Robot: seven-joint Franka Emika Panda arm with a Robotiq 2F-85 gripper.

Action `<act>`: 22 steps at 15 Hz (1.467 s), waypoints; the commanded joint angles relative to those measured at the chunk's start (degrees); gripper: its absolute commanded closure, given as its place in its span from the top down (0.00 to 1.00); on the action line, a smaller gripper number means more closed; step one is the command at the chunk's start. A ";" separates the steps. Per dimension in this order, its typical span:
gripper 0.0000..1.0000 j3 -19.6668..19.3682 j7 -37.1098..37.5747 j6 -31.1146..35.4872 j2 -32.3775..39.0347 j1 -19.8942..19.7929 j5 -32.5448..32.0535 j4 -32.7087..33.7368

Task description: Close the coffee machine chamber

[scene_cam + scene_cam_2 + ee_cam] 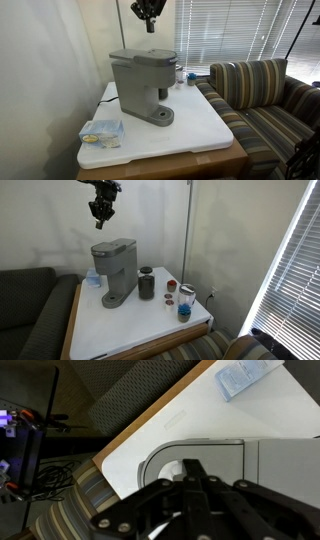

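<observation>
Coffee machine (140, 88) sits toward the back corner of the white desk (200, 130), and its chamber (143, 57) looks flat and down on top. The gripper (150, 27) hangs well above it, touching nothing. In the wrist view the fingers (185, 488) look pinched together and empty. A small packet (102, 132) lies just beside the base.

The gripper (193, 488), its fingers drawn together, hangs above the grey top of the coffee machine (268, 460), with a blue-white packet (245, 377) on the white surface (195, 410).
</observation>
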 commanded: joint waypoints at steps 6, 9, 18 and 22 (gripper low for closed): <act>0.55 0.66 0.25 -1.40 -1.29 -0.62 1.04 0.05; 0.77 0.91 0.23 -1.39 -1.30 -0.71 1.28 0.06; 1.00 1.63 -4.12 0.21 -1.81 -0.28 0.07 -1.84; 1.00 1.63 -3.94 0.26 -1.83 -0.11 0.05 -1.98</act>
